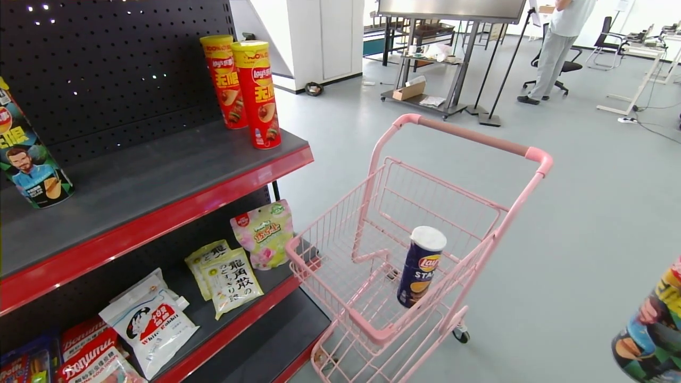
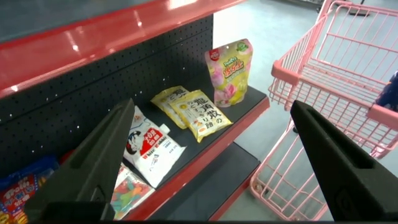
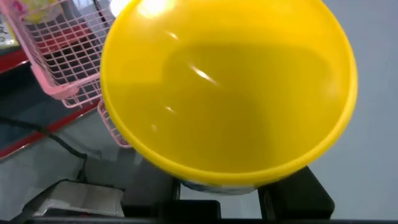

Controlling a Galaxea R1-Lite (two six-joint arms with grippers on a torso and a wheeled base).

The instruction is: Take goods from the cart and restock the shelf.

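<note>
Nearest, at the near right, a colourful chip can (image 1: 650, 332) hangs off the floor in the right gripper (image 3: 224, 199). Its fingers (image 3: 297, 190) are clenched on the tube just below the yellow lid (image 3: 227, 87), which faces the wrist camera. The can looks like a light, stiff cardboard tube with a glossy wall, so I judge it easy to lift but apt to slip or dent if squeezed hard. The firmest hold would be around the body, not on the plastic lid, which could pop off. On the near left, the left gripper (image 2: 211, 109) hovers in front of the lower shelf board, fingers spread wide with nothing between them. Soft snack bags (image 1: 231, 279) lie and lean on that board. Just right of the shelf (image 1: 159, 175) stands the pink cart (image 1: 468, 135), and 1 blue chip can (image 1: 420, 266) with a white lid leans inside its basket. It is the same kind of tube and is best gripped mid-body from above. The upper board is bare across its middle, so there is room to set the held can upright. A green can (image 1: 32, 159) stands at its left end. At its far right end, 2 red chip cans (image 1: 258, 96) stand close together, one farther back.
</note>
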